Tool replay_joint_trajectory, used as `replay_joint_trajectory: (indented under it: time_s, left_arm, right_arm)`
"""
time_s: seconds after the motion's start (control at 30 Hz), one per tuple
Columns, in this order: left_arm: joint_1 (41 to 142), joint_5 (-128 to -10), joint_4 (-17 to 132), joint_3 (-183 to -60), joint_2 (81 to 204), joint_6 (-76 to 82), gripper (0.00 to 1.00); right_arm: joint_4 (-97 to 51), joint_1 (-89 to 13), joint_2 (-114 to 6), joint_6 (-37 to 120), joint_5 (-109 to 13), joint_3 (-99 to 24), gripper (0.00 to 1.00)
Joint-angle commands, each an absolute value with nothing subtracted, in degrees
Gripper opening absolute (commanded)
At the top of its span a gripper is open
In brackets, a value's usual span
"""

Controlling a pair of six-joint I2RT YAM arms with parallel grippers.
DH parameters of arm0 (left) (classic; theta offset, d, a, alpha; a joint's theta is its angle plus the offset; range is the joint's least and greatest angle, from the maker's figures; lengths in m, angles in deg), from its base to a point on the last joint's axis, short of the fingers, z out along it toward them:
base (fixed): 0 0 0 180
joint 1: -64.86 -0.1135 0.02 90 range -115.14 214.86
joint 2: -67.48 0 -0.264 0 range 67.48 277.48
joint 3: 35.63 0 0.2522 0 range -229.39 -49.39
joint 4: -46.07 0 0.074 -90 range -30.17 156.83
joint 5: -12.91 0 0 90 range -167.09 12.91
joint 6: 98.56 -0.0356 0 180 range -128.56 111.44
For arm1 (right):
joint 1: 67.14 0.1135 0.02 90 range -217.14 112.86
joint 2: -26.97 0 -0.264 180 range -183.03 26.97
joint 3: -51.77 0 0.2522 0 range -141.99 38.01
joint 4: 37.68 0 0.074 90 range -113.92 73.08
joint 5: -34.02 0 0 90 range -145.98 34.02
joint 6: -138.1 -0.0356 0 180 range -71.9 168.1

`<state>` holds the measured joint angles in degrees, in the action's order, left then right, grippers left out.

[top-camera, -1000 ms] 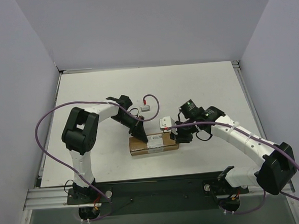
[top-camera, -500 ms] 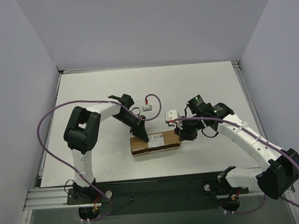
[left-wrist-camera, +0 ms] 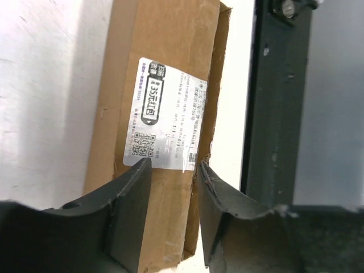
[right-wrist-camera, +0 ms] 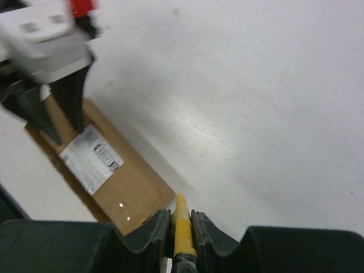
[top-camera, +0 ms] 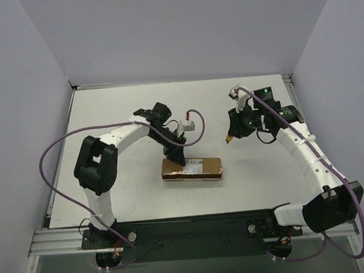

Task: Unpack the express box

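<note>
The express box (top-camera: 192,169), brown card with a white label, lies flat near the table's front middle. My left gripper (top-camera: 177,156) is at its left end. In the left wrist view the open gripper (left-wrist-camera: 173,165) has its fingers over the box (left-wrist-camera: 165,62), below the label (left-wrist-camera: 165,116) and beside a raised flap edge. My right gripper (top-camera: 230,137) is up and to the right of the box, clear of it. In the right wrist view it (right-wrist-camera: 181,215) is shut on the yellow utility knife (right-wrist-camera: 182,233), with the box off to the lower left.
White walls close the table in at the back and both sides. A dark rail (top-camera: 188,232) runs along the front edge, close to the box; it also shows in the left wrist view (left-wrist-camera: 278,114). Purple cables loop from both arms.
My right gripper has lifted off the box's right end and swung back and to the right with the knife. The box has shifted slightly right and turned; my left gripper has opened and lifted just off it.
</note>
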<state>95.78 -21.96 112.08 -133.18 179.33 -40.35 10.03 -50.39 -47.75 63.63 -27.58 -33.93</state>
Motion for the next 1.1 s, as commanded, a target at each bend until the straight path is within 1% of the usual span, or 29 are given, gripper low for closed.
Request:
replay_joint_trajectory:
  time_s: [0.0, 0.07, 0.23, 0.37, 0.5, 0.6, 0.77, 0.8, 0.83, 0.9, 1.07]
  left_arm:
    - [97.4, -31.0, 108.9, -136.0, 170.8, -43.7, 0.5]
    - [98.0, -33.2, 109.3, -135.7, 168.6, -46.5, 0.51]
    - [99.8, -41.0, 109.4, -132.7, 164.5, -53.9, 0.54]
    - [101.3, -44.8, 107.7, -131.7, 162.3, -53.8, 0.56]
    - [103.6, -44.9, 109.5, -131.3, 161.6, -53.6, 0.66]
    - [105.8, -46.6, 105.7, -126.7, 160.5, -55.0, 0.67]
    - [107.0, -48.3, 104.0, -123.7, 161.3, -57.1, 0.68]
    - [107.0, -49.0, 102.0, -123.0, 161.3, -57.2, 0.69]
    - [107.2, -49.7, 100.4, -122.1, 161.3, -57.0, 0.73]
    - [107.5, -51.4, 95.2, -119.9, 160.8, -55.5, 0.73]
    - [108.6, -52.8, 89.6, -117.0, 160.5, -54.9, 0.73]
  right_arm:
    - [6.5, -55.9, -47.3, 48.1, -35.6, -32.0, 0.0]
    - [6.4, -58.2, -47.0, 45.7, -35.6, -31.3, 0.0]
    - [5.4, -59.2, -43.0, 47.4, -35.6, -26.3, 0.0]
    - [5.3, -59.2, -39.8, 47.6, -32.4, -22.8, 0.0]
    - [4.7, -59.4, -38.4, 47.7, -30.0, -20.6, 0.0]
    - [4.2, -59.5, -37.8, 47.6, -30.0, -19.6, 0.0]
    - [4.6, -59.8, -36.3, 45.8, -28.2, -21.0, 0.0]
    - [5.4, -59.8, -36.3, 45.6, -28.9, -21.1, 0.0]
    - [5.9, -59.8, -36.3, 44.4, -29.7, -21.4, 0.0]
    - [7.1, -59.8, -36.1, 44.0, -30.3, -21.8, 0.0]
    - [10.0, -60.5, -34.8, 47.6, -32.1, -21.8, 0.0]
